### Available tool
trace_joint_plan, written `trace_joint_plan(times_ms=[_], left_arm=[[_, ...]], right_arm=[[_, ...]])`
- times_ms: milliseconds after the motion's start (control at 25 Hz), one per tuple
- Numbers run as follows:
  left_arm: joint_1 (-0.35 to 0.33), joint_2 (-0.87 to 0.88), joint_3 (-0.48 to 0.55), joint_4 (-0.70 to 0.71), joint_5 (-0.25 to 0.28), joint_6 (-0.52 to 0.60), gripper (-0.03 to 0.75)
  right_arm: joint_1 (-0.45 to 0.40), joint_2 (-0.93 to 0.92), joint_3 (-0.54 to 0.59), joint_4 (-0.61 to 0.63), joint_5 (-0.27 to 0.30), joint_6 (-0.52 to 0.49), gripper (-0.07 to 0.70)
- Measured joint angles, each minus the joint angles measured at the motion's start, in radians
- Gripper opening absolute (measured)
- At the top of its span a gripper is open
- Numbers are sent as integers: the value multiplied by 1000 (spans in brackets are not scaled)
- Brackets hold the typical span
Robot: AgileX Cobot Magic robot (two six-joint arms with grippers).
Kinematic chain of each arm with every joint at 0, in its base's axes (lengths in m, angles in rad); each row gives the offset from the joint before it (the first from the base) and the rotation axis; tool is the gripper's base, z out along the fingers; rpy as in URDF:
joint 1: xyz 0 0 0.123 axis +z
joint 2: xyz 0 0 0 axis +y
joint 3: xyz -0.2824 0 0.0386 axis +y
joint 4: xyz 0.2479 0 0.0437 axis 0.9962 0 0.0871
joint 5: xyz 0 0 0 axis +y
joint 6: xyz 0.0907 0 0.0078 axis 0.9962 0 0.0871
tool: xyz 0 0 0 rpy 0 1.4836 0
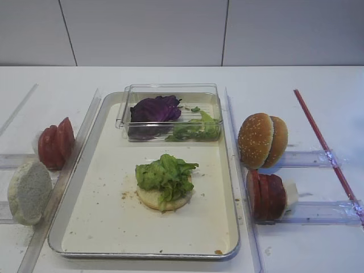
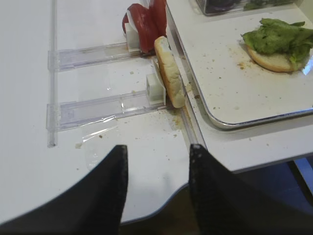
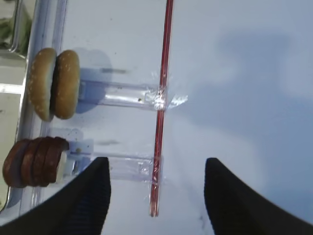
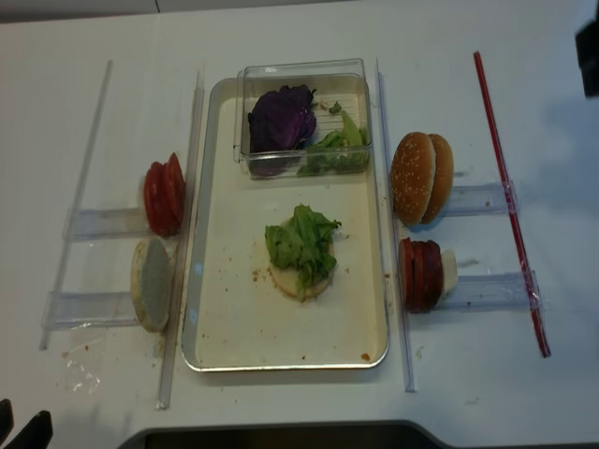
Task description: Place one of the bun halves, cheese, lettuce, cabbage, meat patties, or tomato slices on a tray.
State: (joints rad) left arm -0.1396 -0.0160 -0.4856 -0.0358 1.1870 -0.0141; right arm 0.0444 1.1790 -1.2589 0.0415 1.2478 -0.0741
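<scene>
On the silver tray, a pale bun half lies flat with lettuce on top. Left of the tray stand the tomato slices and another pale bun half. Sesame bun halves and meat patties stand on edge to the right. Purple cabbage sits in a clear box. No cheese shows. My left gripper hangs open and empty over the table's front edge, near that pale bun half. My right gripper is open and empty, right of the patties.
The clear plastic box sits at the tray's far end with loose green leaves inside. Clear plastic rails hold the food on both sides. A red strip is taped along the table under my right gripper.
</scene>
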Motion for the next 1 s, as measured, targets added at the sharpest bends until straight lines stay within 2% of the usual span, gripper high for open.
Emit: trace_joint_plan(times_ms=[160,440,640,1000], left_arm=[[0,0,0,0,0,0,284],[0,0,0,0,0,0,285],[0,0,0,0,0,0,285],[0,0,0,0,0,0,285]], right_arm=[[0,-156,148,47,7,23,454],[0,-383,352,64,8,-26,454],[0,-583,472,46,11,-35,454],[0,-962,623,26,26,-39,454]])
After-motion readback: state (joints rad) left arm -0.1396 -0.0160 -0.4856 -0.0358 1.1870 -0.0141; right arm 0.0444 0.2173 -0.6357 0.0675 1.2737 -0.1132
